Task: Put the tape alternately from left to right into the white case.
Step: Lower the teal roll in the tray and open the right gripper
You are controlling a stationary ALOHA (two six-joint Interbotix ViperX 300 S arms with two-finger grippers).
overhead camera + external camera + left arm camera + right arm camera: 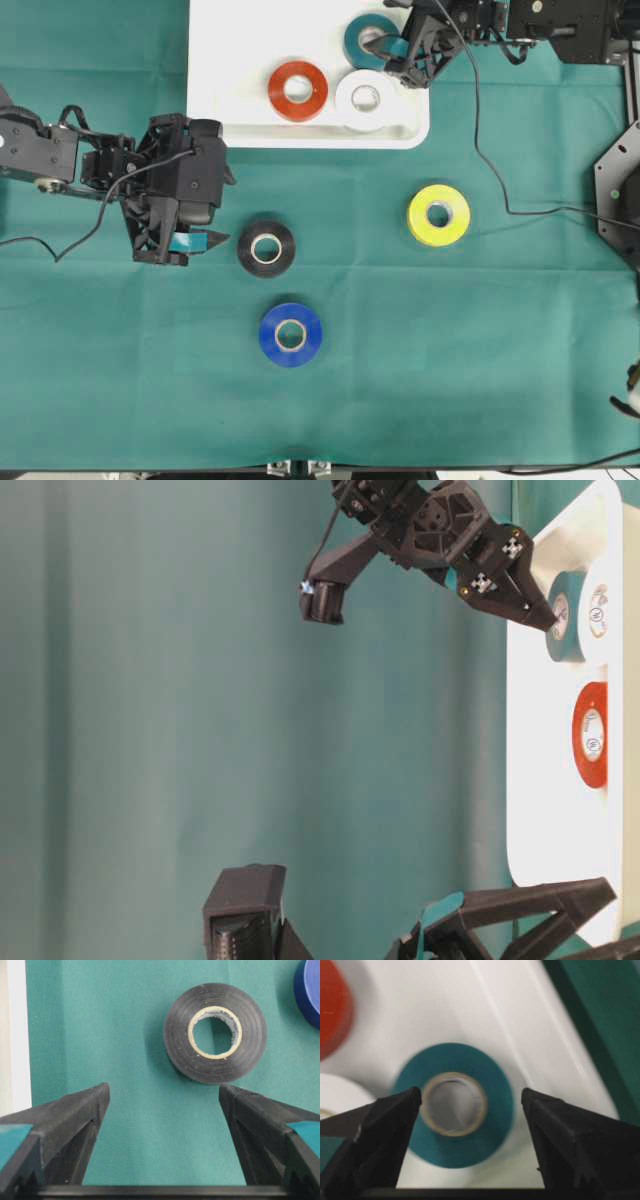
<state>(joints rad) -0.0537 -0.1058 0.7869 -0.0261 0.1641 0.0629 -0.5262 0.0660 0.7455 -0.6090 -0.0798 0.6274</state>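
white case (240, 60): 3 rolls | right end effector (470, 1105) open over teal roll (457, 1105)

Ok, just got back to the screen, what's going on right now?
Three rolls lie in the white case: red, white and teal. The right gripper hangs open over the teal roll. The left gripper waits open beside the black roll. Yellow and blue lie on the cloth.
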